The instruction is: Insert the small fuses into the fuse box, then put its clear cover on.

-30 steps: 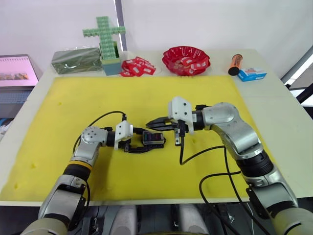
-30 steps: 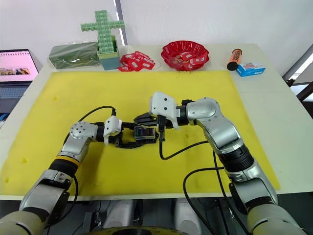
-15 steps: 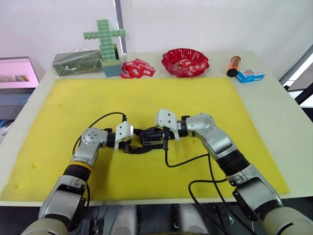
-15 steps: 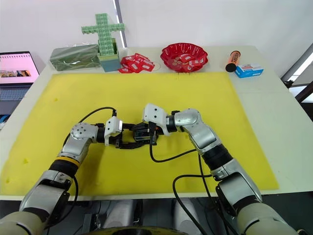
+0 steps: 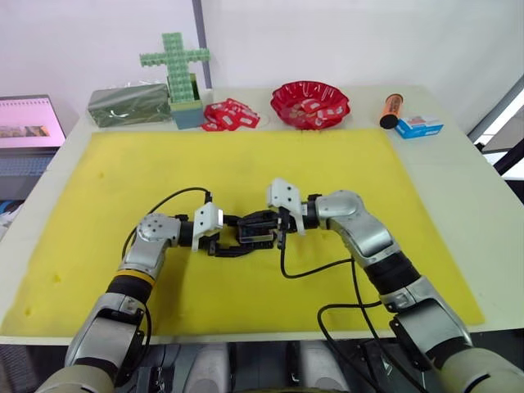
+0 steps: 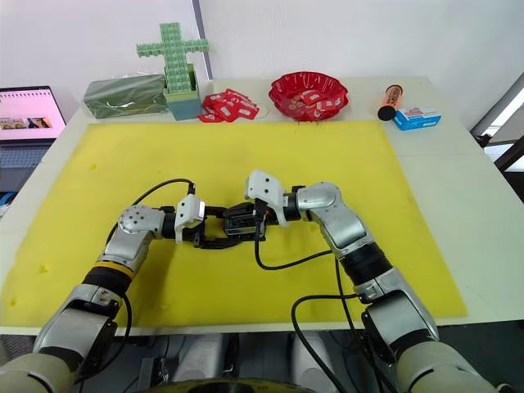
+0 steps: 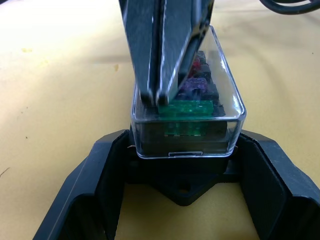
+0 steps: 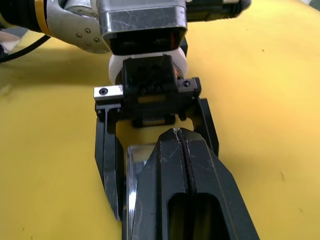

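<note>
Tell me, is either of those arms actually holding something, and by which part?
The left gripper holds the fuse box, clear cover on, by its two long sides. The right gripper, jaws shut, holds nothing; its tips press on the cover's top.

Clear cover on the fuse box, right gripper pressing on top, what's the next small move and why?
Probably lift the right gripper straight up. The clear cover already sits down around the fuse box, with the fuses inside, and the left gripper grips the box from both sides. The right gripper's fingers are shut and resting on the cover's top.
</note>
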Controlling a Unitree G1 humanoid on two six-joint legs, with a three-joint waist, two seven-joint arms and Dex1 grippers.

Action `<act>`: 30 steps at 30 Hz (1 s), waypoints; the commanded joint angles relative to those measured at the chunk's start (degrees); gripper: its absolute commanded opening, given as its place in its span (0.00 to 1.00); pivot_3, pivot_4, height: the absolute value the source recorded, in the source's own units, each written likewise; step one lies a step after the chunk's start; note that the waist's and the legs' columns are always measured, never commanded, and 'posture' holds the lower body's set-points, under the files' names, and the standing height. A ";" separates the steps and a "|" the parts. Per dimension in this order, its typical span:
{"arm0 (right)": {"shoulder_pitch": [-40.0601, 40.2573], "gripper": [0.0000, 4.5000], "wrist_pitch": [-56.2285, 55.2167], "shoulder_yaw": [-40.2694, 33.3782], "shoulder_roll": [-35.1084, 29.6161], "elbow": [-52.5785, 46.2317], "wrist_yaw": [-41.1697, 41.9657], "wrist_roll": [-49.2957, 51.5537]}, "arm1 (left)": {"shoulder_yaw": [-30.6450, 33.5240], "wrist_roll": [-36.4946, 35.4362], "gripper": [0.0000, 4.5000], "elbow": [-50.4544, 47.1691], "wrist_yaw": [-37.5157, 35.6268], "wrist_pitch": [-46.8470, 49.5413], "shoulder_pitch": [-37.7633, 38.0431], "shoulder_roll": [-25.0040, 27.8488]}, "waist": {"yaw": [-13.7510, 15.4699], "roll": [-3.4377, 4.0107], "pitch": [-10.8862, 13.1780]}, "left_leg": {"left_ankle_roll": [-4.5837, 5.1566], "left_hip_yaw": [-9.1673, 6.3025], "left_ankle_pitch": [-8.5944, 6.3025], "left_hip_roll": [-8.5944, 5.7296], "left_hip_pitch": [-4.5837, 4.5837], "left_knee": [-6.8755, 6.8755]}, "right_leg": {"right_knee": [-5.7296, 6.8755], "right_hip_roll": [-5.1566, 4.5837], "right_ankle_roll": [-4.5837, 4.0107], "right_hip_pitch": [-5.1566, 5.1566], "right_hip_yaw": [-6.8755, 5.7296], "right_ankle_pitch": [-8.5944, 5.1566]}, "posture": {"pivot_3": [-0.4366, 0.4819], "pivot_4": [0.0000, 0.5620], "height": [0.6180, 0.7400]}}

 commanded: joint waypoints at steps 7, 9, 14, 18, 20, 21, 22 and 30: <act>2.75 0.00 8.03 -11.31 -13.39 -18.69 0.63 5.43 | 2.56 -2.00 0.62 -2.56 -0.44 1.46 -0.30 2.71 | 0.00 -0.02 0.05 | 0.00 0.01 0.00 0.01 -0.23 -0.04 | -0.01 -0.01 0.00 -0.25 0.00 0.00 | 0.48 0.27 1.00; 4.99 0.08 9.75 -13.08 -15.37 -21.10 0.28 6.64 | 2.72 -2.02 0.62 -2.40 -0.47 1.43 -0.33 2.93 | -0.02 -0.02 0.05 | 0.00 0.03 0.00 0.02 -0.25 -0.05 | -0.02 0.00 -0.02 -0.28 0.00 -0.01 | 0.48 0.27 1.00; 7.18 0.43 11.26 -13.15 -15.46 -23.75 -1.90 7.40 | 2.82 -1.77 0.62 -1.99 -0.55 1.29 -0.12 2.77 | -0.09 -0.03 0.06 | 0.00 0.04 0.00 0.03 -0.39 -0.01 | -0.02 -0.01 -0.09 -0.39 0.00 -0.04 | 0.48 0.27 1.00; 6.08 0.72 12.15 -10.24 -11.47 -23.97 -4.22 7.41 | 2.63 -1.57 0.62 -1.82 -0.84 1.15 -0.25 2.20 | -0.06 -0.03 0.06 | 0.00 0.03 0.00 0.03 -0.51 0.00 | -0.01 0.00 -0.05 -0.50 0.00 -0.02 | 0.48 0.27 1.00; 5.75 0.68 11.62 -8.82 -9.59 -23.04 -4.89 6.59 | 2.61 -1.47 0.62 -1.70 -0.84 1.15 -0.45 1.99 | -0.02 -0.03 0.06 | 0.00 0.02 0.00 0.02 -0.59 0.02 | -0.01 0.00 0.01 -0.56 -0.01 0.01 | 0.48 0.27 1.00; 5.79 0.64 10.79 -8.10 -8.87 -22.37 -5.09 5.96 | 2.55 -1.36 0.62 -1.67 -0.86 1.06 -0.52 1.92 | -0.02 -0.03 0.06 | 0.00 0.01 0.00 0.02 -0.62 0.03 | -0.01 0.00 0.01 -0.59 -0.01 0.01 | 0.48 0.27 1.00; 5.75 0.57 10.36 -7.37 -8.29 -21.84 -5.05 5.65 | 2.53 -1.31 0.62 -1.63 -0.86 1.04 -0.60 1.84 | 0.01 -0.03 0.06 | 0.00 0.01 0.00 0.01 -0.64 0.05 | -0.01 0.00 0.01 -0.59 -0.01 0.01 | 0.48 0.27 1.00; 2.85 0.03 4.38 -2.59 -6.27 -16.19 -4.07 1.53 | 2.35 -1.32 0.62 -2.55 -0.97 1.56 -0.16 1.71 | -0.01 -0.03 0.06 | 0.00 0.02 0.00 -0.04 -0.69 0.09 | -0.01 0.00 0.02 -0.61 -0.02 0.02 | 0.48 0.27 1.00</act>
